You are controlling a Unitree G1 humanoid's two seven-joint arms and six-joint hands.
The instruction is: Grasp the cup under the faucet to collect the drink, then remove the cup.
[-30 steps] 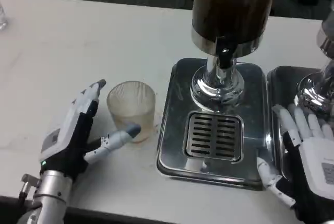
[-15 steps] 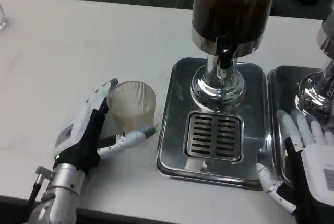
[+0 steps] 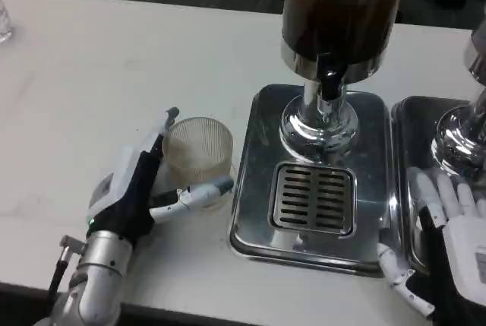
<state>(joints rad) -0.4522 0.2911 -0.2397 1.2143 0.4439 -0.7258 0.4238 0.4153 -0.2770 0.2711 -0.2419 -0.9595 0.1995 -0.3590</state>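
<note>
A ribbed translucent cup (image 3: 199, 150) stands upright on the white table, just left of the steel drip tray (image 3: 254, 189). My left hand (image 3: 133, 189) is starting to close around it from the left: the fingers (image 3: 162, 127) lie along its far-left side and the thumb (image 3: 199, 194) presses its near side. The faucet (image 3: 328, 83) hangs under the dark drink tank (image 3: 342, 7), above the slotted grate (image 3: 313, 198), with nothing beneath it. My right hand (image 3: 456, 238) lies with fingers spread and nothing in it at the tray's right edge.
A second steel tray (image 3: 406, 151) and chrome dispenser base (image 3: 459, 140) stand at the far right, partly under my right hand. A clear glass (image 3: 4, 22) sits at the table's far left edge. The table's front edge runs close below both hands.
My left hand has moved right and begun to close around the cup, thumb and fingers now against it. My right hand has drawn back a little toward the near edge.
</note>
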